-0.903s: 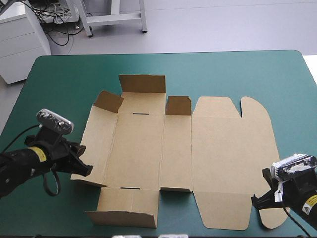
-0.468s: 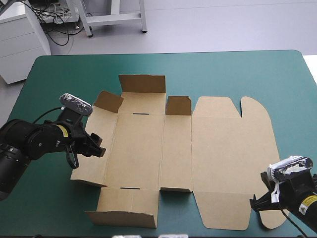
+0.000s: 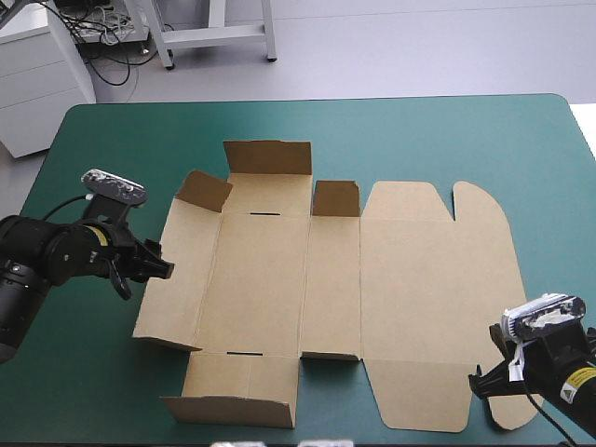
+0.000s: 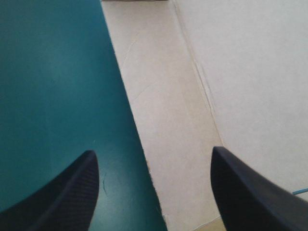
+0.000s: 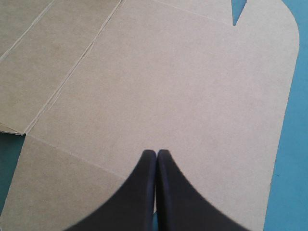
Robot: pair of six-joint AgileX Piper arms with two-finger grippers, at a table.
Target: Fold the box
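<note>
- The brown box (image 3: 326,298) lies opened out mid-table on the teal-green cover (image 3: 419,130), with a few far flaps raised.
- The left gripper (image 4: 153,151), fingers spread, straddles the box's left edge.
- The right gripper (image 5: 156,151), fingers pressed together, sits at the lid's near right corner.

One brown box (image 3: 419,279), one teal-green table (image 3: 419,140), two pincers (left pincer (image 4: 153,150), right pincer (image 5: 157,151)).

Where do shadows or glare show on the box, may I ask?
High view: no glare on the box; its raised far flaps are shaded. Left wrist view: no hard shadow beneath the open left claw. Right wrist view: even light ahead of the shut right claw.
</note>
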